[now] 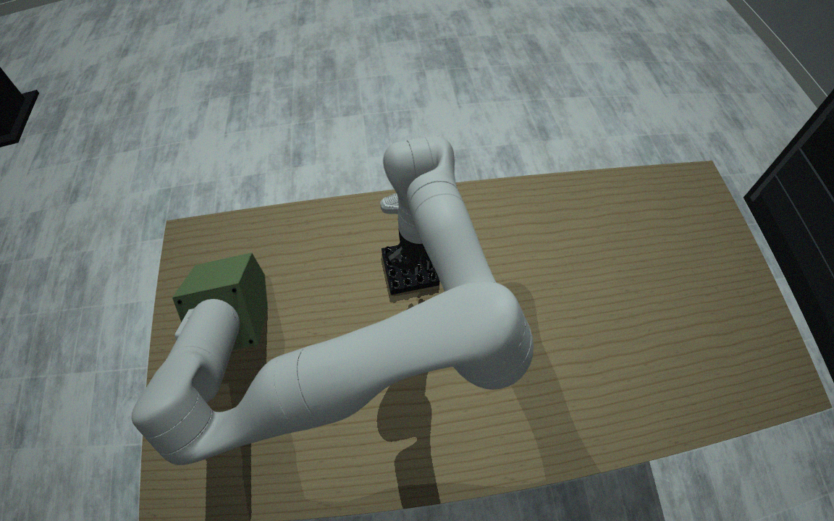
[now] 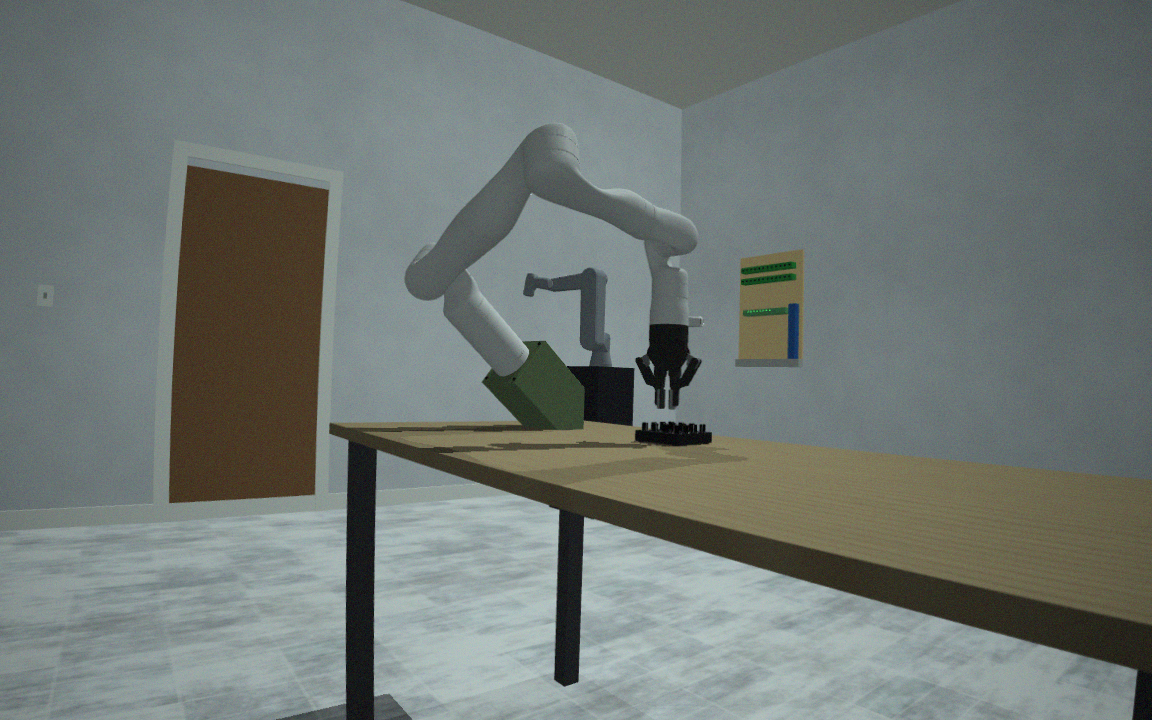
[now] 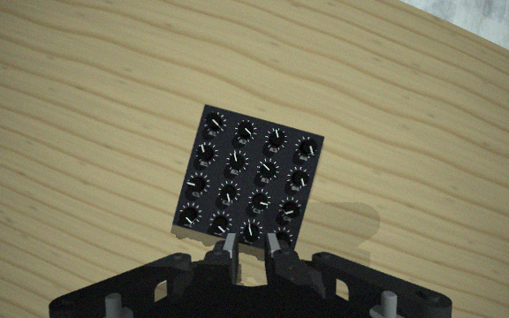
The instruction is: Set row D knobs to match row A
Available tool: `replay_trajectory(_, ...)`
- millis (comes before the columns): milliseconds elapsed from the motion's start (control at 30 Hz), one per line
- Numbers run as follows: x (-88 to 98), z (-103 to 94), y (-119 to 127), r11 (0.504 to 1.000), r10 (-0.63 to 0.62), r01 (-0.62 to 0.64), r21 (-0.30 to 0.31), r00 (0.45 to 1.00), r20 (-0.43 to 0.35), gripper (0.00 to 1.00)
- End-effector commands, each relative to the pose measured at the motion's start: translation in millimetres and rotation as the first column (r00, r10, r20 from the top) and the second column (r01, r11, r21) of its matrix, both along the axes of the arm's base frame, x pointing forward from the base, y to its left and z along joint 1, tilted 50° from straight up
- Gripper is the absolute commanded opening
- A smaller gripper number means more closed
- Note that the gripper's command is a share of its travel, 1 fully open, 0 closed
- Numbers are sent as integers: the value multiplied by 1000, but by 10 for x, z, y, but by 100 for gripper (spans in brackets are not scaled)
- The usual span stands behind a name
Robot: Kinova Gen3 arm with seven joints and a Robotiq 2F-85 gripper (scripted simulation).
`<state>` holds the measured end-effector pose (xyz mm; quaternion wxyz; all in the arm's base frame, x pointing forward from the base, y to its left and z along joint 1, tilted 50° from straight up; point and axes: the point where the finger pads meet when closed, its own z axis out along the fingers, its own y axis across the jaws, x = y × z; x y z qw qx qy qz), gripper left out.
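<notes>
The black knob box (image 1: 413,289) (image 2: 673,437) (image 3: 256,147) stands on the table, row A at the top of the wrist view. The lines on knobs A1 (image 3: 214,121) and A2 (image 3: 246,130) point lower right, A3 (image 3: 277,137) up and slightly left, A4 (image 3: 308,147) down and slightly right. Below, D1 (image 3: 188,215) and D2 (image 3: 220,224) point lower right, D3 (image 3: 251,231) up and slightly left. D4 (image 3: 283,237) is partly hidden by a finger; its line cannot be read. My gripper (image 2: 666,398) (image 3: 251,247) is open narrowly, empty, above the box, clear of the knobs.
The wooden table (image 1: 633,291) (image 2: 920,501) (image 3: 82,110) carries the green arm mount (image 1: 216,275) (image 2: 544,394) at its left in the top view. The arm crosses over the table and hides part of the box there.
</notes>
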<state>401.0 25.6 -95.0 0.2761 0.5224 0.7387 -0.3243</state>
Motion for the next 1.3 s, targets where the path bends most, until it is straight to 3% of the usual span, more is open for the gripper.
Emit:
replay_trajectory(0,4,3,10,1000,3,-3,1,1000,-1,19)
replay_trajectory(733,14,9,17,997,82,-82,-4,992,-97,19)
replay_trajectory(1267,36,20,32,968,243,-251,12,923,-298,19)
